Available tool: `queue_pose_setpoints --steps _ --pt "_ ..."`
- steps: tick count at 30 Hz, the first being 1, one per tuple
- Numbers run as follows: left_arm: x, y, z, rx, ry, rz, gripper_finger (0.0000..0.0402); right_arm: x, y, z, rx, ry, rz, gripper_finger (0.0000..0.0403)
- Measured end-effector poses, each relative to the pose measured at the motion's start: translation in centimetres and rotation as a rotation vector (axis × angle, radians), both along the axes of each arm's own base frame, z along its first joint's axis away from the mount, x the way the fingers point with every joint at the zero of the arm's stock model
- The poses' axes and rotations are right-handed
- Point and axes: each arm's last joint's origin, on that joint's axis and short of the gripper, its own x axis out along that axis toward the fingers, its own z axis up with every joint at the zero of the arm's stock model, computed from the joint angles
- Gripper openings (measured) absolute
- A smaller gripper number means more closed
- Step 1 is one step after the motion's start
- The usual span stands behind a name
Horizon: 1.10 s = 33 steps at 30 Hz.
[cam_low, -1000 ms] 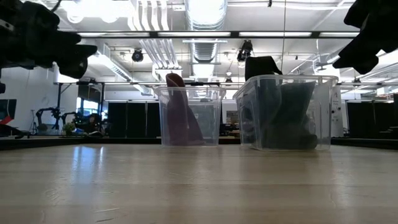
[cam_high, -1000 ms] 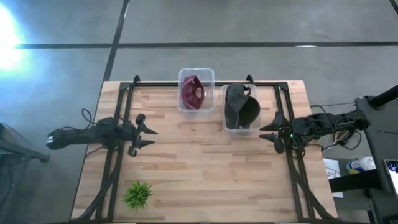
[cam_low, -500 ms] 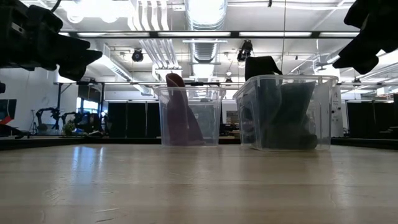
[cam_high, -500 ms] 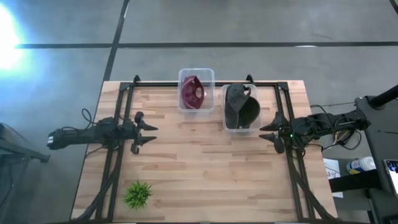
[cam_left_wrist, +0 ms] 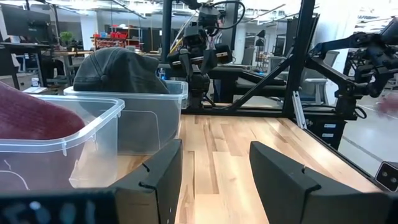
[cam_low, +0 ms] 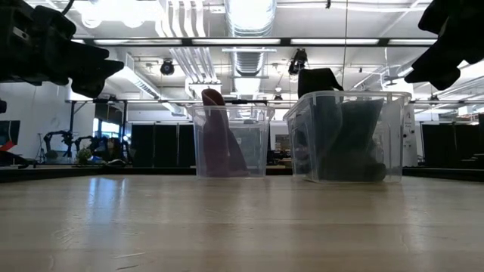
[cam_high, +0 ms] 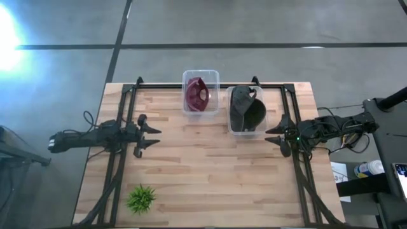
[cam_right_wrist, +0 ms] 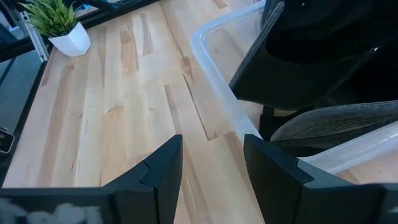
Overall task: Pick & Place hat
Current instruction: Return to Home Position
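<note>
A maroon hat [cam_high: 198, 94] stands in a clear bin [cam_high: 215, 75] at the table's far edge. Right of it, a dark grey hat [cam_high: 246, 109] fills a second clear bin [cam_high: 230, 127], with its crown above the rim [cam_low: 319, 78]. My left gripper [cam_high: 151, 137] hovers open over the table's left half, pointing across the table toward my right arm; in its wrist view [cam_left_wrist: 214, 155] the maroon hat [cam_left_wrist: 31, 118] and the grey hat [cam_left_wrist: 118, 68] lie to the left. My right gripper [cam_high: 277, 137] hovers open just right of the grey hat's bin, whose corner [cam_right_wrist: 217, 68] is beyond its fingers [cam_right_wrist: 211, 149].
A small potted plant [cam_high: 141, 198] stands near the table's near left corner and also shows in the right wrist view [cam_right_wrist: 59, 22]. Dark frame rails [cam_high: 121, 121] run along both sides of the table. Bare wood [cam_high: 210, 165] spans the middle and near part.
My left gripper has edged slightly toward the table's far edge, toward the bins. Nothing else has moved.
</note>
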Motion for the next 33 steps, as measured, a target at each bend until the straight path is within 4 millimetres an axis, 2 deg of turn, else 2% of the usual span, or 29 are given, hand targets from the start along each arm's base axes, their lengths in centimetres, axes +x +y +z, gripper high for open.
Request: queue_pose_setpoints --steps 19,23,27,30,33 --pt "0.0 0.0 0.0 0.0 0.0 0.002 0.0181 -0.8 -0.3 0.5 -0.039 -0.034 0.025 0.0166" --pt "0.0 0.0 0.0 -0.001 0.003 0.005 0.0181 -1.9 -1.1 1.1 -0.029 -0.145 -0.053 0.0166" --pt "0.0 0.0 0.0 -0.001 0.005 0.004 0.0181 -2.5 -1.2 2.6 0.013 -0.337 -0.071 0.0166" --pt "0.0 0.0 0.0 -0.001 0.006 0.004 0.0181 -2.6 -1.1 4.1 0.039 -0.516 -0.012 0.0166" --pt "0.0 0.0 0.0 -0.001 0.006 0.004 0.0181 -2.5 -0.8 5.1 -0.099 -0.641 0.121 0.0166"
